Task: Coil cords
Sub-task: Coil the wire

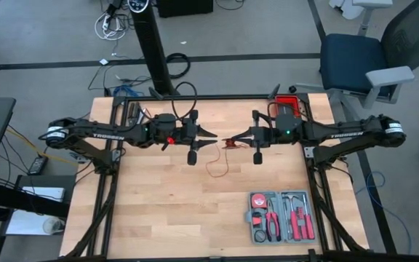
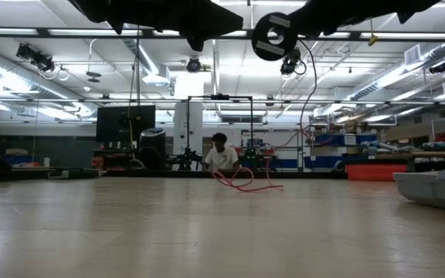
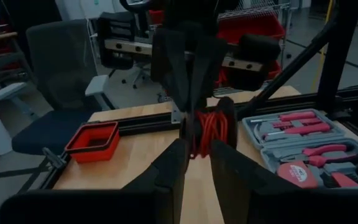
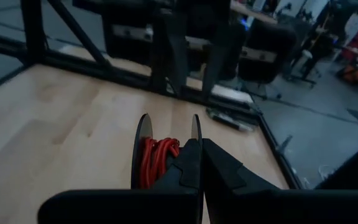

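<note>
Left wrist view shows the red cord [image 3: 211, 130] wound on a black spool in the clenched right gripper [image 3: 194, 134]; high view adds the half-parted, empty left gripper [image 1: 214, 135]

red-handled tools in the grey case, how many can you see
About 4: in the grey tool case at the table's near right, pliers lie mid-case and roughly three red-handled screwdrivers lie side by side at its right. Some may be hidden or too small to tell.
</note>
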Available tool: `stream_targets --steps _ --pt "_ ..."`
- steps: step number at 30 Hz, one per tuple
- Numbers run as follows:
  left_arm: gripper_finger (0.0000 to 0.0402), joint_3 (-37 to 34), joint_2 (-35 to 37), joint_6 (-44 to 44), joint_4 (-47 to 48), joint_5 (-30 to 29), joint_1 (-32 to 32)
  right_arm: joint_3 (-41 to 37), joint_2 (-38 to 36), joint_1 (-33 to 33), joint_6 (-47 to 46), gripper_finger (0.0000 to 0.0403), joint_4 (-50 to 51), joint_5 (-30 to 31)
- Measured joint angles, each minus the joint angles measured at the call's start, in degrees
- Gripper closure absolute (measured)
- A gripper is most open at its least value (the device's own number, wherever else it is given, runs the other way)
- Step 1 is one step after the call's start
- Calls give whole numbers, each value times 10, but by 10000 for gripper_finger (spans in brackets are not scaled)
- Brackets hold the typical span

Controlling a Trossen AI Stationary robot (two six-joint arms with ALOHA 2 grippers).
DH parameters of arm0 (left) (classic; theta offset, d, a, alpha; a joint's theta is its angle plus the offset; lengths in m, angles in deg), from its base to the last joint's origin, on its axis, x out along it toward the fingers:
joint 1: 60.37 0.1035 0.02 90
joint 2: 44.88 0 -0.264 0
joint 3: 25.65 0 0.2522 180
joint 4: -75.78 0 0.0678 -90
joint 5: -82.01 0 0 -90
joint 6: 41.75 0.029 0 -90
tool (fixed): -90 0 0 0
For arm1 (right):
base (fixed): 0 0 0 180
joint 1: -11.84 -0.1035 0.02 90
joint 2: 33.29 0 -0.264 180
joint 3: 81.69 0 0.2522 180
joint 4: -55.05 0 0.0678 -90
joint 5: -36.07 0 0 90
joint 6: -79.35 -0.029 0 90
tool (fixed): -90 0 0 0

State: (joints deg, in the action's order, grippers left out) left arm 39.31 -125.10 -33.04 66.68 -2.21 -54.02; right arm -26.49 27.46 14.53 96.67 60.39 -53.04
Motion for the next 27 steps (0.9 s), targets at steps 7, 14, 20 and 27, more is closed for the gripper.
stream_targets --steps 7,14,20,27 --pt "321 0 -20 -1 -25 -1 0 -5 0 2 4 401 -55 -9" --pt "321 0 -45 -4 -71 -1 0 -5 22 2 9 401 -103 -12" --pt "351 -1 -60 3 -80 -32 0 -5 57 1 9 401 -149 -22" --pt "398 -1 -60 15 -79 -33 -1 -5 56 1 3 397 -148 -19"
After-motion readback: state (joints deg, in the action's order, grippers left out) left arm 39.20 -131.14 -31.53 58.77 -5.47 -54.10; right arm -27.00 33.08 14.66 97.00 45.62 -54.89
